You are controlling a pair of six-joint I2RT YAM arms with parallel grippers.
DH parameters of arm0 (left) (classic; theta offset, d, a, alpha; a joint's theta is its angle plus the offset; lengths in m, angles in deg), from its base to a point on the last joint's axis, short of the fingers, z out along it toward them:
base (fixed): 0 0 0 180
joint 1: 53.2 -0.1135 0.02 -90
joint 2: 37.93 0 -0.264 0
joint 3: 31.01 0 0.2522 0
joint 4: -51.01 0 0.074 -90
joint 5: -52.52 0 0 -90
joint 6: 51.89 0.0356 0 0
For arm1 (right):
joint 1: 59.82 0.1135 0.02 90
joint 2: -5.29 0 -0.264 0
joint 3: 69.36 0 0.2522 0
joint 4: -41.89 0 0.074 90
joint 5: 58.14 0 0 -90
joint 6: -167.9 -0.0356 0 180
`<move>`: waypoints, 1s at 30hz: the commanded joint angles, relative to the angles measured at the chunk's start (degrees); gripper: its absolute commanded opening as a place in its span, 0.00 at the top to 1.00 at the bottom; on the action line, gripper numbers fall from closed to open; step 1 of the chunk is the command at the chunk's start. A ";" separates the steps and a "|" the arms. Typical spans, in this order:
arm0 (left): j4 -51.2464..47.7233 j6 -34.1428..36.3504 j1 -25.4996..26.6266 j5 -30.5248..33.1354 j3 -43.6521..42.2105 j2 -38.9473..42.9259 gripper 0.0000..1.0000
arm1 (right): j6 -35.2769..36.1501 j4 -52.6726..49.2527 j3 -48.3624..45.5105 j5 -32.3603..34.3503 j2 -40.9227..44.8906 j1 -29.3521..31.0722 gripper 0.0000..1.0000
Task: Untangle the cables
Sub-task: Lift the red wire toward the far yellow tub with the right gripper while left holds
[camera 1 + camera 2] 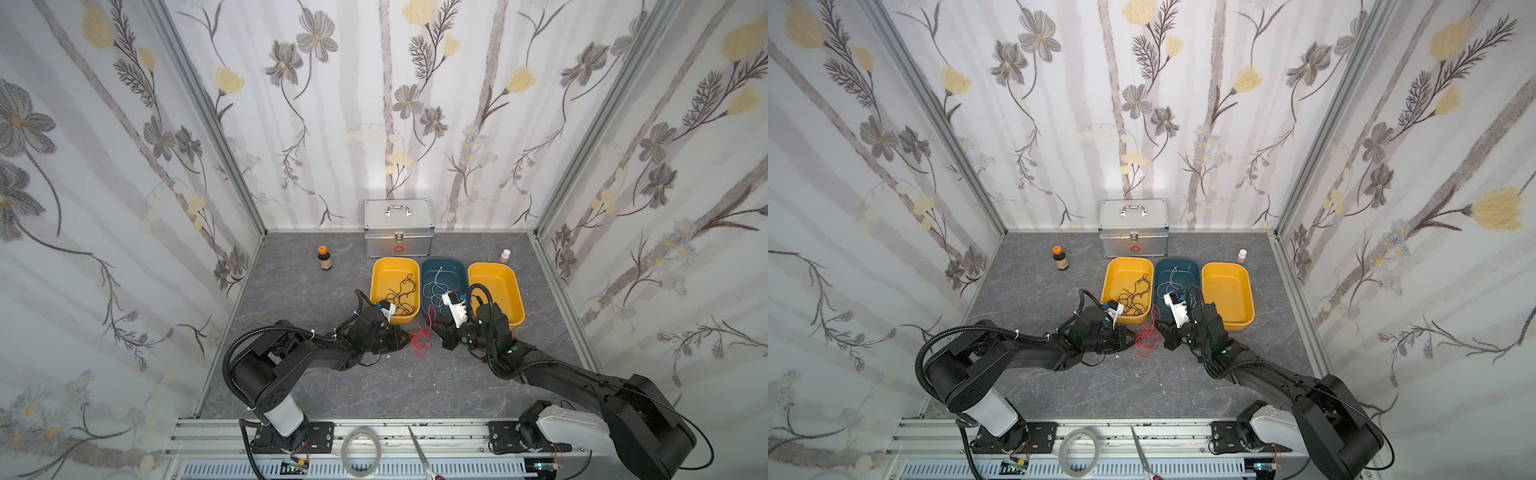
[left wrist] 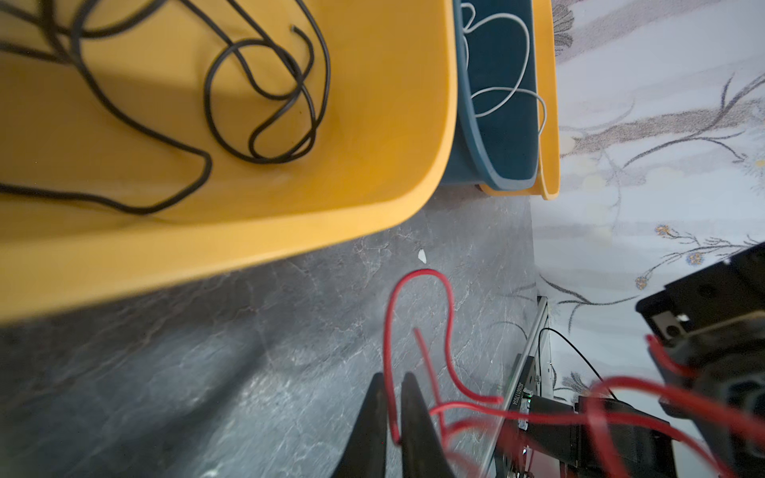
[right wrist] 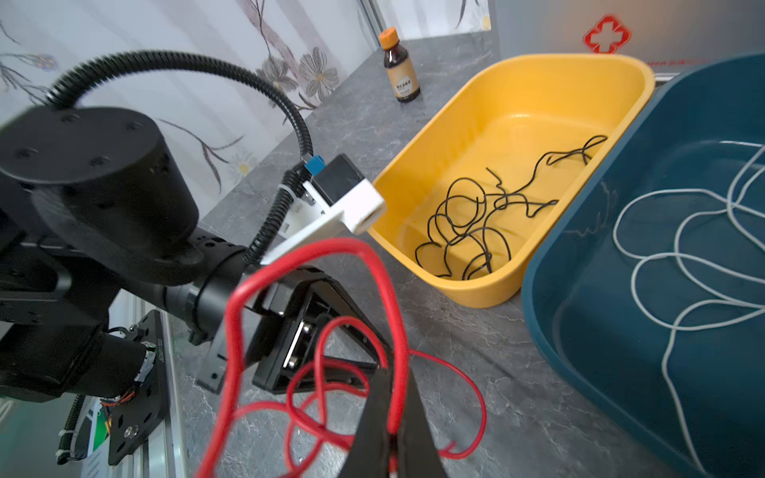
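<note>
The red cable (image 1: 422,338) (image 1: 1146,338) lies in loose loops on the grey table in front of the bins, between my two grippers. My left gripper (image 1: 406,337) (image 2: 391,378) is closing on a strand of the red cable (image 2: 449,306). From the other side, my right gripper (image 1: 434,328) (image 3: 397,374) is shut on another loop of the red cable (image 3: 381,265). The black cable (image 1: 401,297) (image 3: 467,223) sits curled in the left yellow bin (image 1: 376,282). The white cable (image 1: 436,286) (image 3: 679,256) lies in the blue bin (image 1: 442,262).
An empty yellow bin (image 1: 494,266) stands right of the blue one. Behind the bins are a metal first-aid case (image 1: 398,228), a brown bottle (image 1: 325,258) and a small white bottle (image 1: 505,255). A tape ring (image 1: 360,451) and scissors (image 1: 422,453) lie on the front rail.
</note>
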State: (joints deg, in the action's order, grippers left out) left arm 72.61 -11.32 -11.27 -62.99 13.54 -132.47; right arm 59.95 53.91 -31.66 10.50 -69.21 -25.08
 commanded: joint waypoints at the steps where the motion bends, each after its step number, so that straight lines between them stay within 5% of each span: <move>1: -0.68 1.13 -0.01 0.87 0.25 0.30 0.92 | -1.51 1.83 -0.85 -1.32 3.63 -1.88 1.00; 30: -16.04 6.57 -0.66 9.79 -3.96 10.88 0.99 | -7.75 -9.74 -2.61 1.31 21.66 -23.98 1.00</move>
State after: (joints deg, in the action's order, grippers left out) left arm 58.53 -5.57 -11.75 -55.39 10.24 -122.48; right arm 52.93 44.58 -34.83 11.00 -47.97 -47.96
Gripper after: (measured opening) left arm 0.051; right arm 0.053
